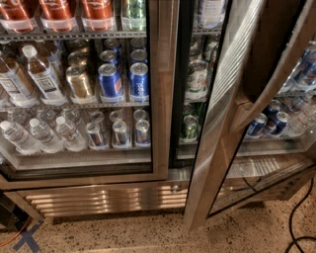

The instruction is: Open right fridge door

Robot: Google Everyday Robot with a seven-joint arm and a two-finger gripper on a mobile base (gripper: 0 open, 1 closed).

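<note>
My gripper: it was outside the camera's view, so I could not tell whether it was released, clenched or grasping anything.
Right fridge door [217,133]: it stood swung open, its wide brushed-steel frame slanting across the right half of the view, with the bottom corner hanging just above the floor.
Door handle [276,84]: a long steel bar that ran diagonally up to the right across the open door's glass.
Behind that glass: blue cans [269,123] showed through the panel on a shelf.
Open compartment: a green can [190,126] sat on a wire shelf in the gap between the two doors.
Left door [160,89]: it was shut, its steel frame upright beside the black gasket edge.
Left shelves: red cans [54,12] stood on top, a gold can [79,81] beside blue cans in the middle, and clear water bottles [44,133] on the lowest shelf.
Grille [103,197]: steel slats ran beneath the left door.
Floor [148,232]: it was speckled stone, with a blue tape cross [27,237] at the lower left and a black cable [296,222] looping at the lower right.
</note>
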